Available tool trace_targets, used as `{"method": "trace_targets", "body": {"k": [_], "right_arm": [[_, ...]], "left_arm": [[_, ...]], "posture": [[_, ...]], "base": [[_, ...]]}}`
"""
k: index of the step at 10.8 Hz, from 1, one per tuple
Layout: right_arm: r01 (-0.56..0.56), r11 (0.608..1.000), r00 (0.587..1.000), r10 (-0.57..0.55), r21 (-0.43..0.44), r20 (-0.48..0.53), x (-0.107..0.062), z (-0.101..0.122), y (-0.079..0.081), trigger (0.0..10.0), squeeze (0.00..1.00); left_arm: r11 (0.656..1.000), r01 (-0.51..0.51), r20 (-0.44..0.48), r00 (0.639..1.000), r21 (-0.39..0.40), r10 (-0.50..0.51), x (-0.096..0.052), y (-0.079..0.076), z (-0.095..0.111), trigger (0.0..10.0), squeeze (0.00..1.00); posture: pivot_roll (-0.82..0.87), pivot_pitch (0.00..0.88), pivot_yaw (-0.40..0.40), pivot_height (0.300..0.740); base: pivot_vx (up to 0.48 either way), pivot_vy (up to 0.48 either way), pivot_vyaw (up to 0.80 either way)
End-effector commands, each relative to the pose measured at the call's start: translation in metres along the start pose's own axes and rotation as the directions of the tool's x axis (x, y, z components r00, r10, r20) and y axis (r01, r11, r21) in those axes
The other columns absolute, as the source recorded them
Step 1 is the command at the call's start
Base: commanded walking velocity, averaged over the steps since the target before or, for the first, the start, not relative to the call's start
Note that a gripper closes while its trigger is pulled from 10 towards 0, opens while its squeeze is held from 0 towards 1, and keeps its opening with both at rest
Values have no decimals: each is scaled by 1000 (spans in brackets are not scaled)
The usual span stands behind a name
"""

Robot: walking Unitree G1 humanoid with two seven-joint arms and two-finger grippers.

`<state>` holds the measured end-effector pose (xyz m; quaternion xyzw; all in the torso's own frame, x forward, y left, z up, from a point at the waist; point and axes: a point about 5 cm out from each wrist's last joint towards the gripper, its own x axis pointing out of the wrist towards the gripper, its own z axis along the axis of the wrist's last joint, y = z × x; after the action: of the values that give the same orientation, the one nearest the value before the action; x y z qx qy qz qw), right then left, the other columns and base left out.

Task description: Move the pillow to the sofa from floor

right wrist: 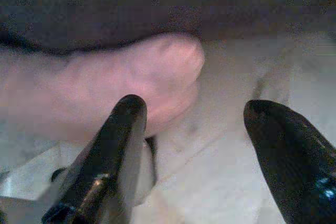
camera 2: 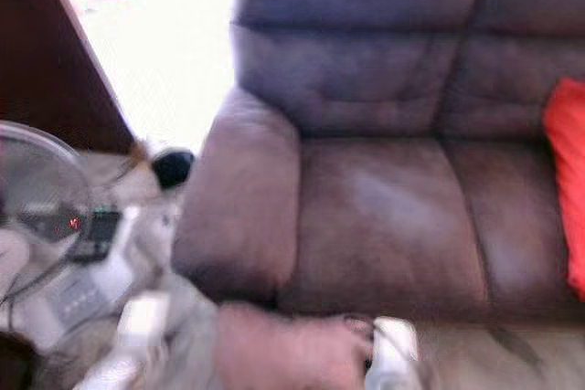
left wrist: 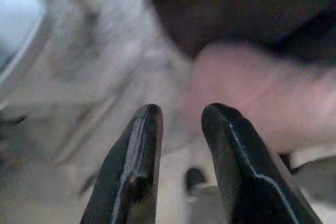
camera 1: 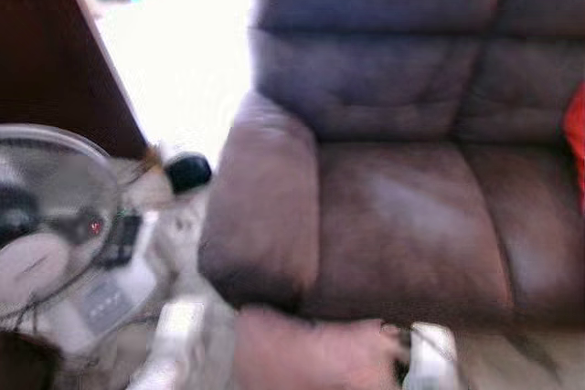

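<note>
Pink pillow [camera 1: 306, 353] on the floor [right wrist: 220, 171] against the sofa [camera 1: 402, 226] front, between both grippers. Soft, light, likely to sag; best pinched at its rounded end. Right gripper [right wrist: 194, 124] jaws spread wide, left gripper [left wrist: 181, 116] jaws slightly parted. Fan [camera 1: 50, 216] and clutter close by the armrest.

Blurred pink pillow [camera 1: 302, 353] and red cushion [camera 2: 569, 180], both edge-cropped.

Pink pillow [camera 1: 306, 353] lying on the floor against the front of the brown sofa [camera 1: 402, 216], blurred.
</note>
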<state>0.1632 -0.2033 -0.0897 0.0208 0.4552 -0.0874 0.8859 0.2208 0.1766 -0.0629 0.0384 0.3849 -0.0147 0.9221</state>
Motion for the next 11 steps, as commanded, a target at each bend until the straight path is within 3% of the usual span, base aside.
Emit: {"method": "trace_targets", "body": {"k": [1, 11], "right_arm": [[-22, 1000, 1000, 22, 4, 11, 1, 4, 9, 10000, 0], [-19, 1000, 1000, 19, 9, 10, 1, 4, 9, 10000, 0]], "left_arm": [[999, -33, -38, 999, 9, 34, -4, 14, -13, 10000, 0], [999, -36, -44, 998, 15, 37, -5, 17, -14, 10000, 0]], "posture": [[80, 61, -11, 717], [79, 58, -12, 717]], "base": [[0, 0, 0], [0, 0, 0]]}}
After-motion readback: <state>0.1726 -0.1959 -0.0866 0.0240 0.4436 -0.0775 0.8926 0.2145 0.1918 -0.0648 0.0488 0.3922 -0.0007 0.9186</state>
